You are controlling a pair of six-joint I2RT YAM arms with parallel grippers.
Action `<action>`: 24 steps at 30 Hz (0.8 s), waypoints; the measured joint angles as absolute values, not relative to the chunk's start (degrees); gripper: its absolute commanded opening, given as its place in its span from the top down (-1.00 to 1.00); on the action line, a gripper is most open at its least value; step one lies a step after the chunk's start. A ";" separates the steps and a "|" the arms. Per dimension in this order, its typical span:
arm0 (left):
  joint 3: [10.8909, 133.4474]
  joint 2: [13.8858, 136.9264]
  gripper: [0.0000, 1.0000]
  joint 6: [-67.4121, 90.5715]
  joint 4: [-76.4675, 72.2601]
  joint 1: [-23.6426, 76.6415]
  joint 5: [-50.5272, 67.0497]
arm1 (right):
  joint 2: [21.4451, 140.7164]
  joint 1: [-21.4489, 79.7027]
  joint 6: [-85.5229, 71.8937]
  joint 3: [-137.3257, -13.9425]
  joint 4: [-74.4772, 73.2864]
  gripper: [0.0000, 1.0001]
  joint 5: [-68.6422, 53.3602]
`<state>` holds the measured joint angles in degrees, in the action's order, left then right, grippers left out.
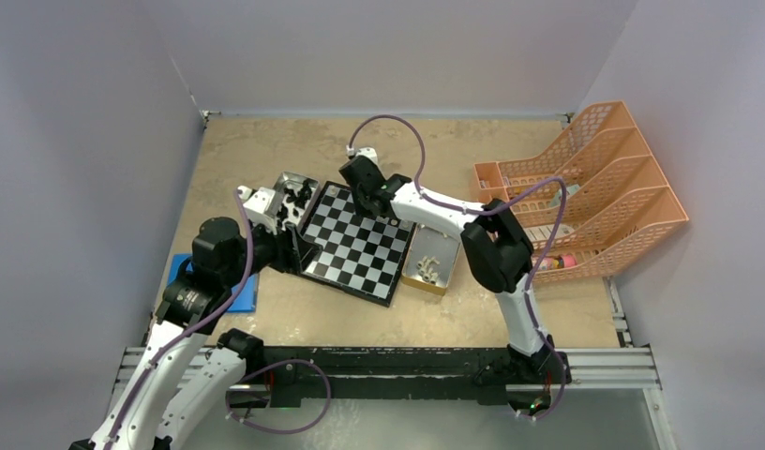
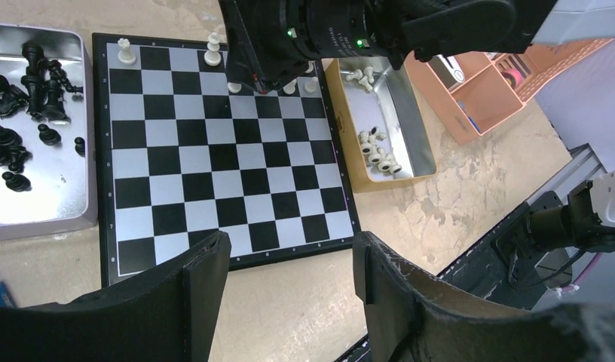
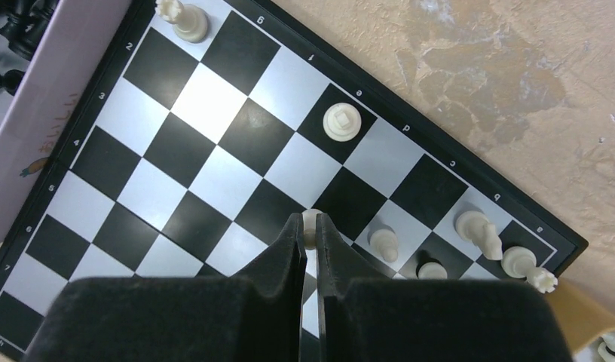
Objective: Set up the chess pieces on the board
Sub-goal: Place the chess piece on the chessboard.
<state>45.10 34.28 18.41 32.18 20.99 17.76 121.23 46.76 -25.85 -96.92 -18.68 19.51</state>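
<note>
From above I see the board point(image 1: 355, 246) on the bench point(image 1: 266, 150), with black pieces point(image 1: 294, 199) in the left tray point(image 1: 287, 179) just beside its far-left edge and white pieces point(image 1: 428, 269) in the right tray point(image 1: 424, 289). On the left wrist view, my left gripper point(image 2: 289, 253) hangs off the board's near-left edge, jaws wide and empty. On the right wrist view, my right gripper point(image 3: 310, 235) has narrow jaws pinching a small white piece point(image 3: 310, 220) over the far rows.

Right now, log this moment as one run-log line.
right end effector: shut on white piece over board | left end effector: open, empty | black pieces: in tray
</note>
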 measured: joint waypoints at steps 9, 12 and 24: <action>45.08 33.95 -0.21 18.41 32.18 20.99 17.67 | 123.72 46.70 -25.93 -99.59 -20.05 0.82 20.03; 45.08 33.58 -0.21 18.41 32.18 20.99 17.61 | 124.20 46.70 -25.93 -100.57 -20.93 0.81 20.10; 45.08 32.86 -0.21 18.41 32.18 20.99 17.47 | 126.43 46.50 -25.91 -101.73 -21.85 0.80 21.52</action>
<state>45.08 32.86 18.41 32.18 20.99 17.47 126.43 46.50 -25.91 -101.73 -21.85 21.52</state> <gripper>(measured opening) 0.605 0.103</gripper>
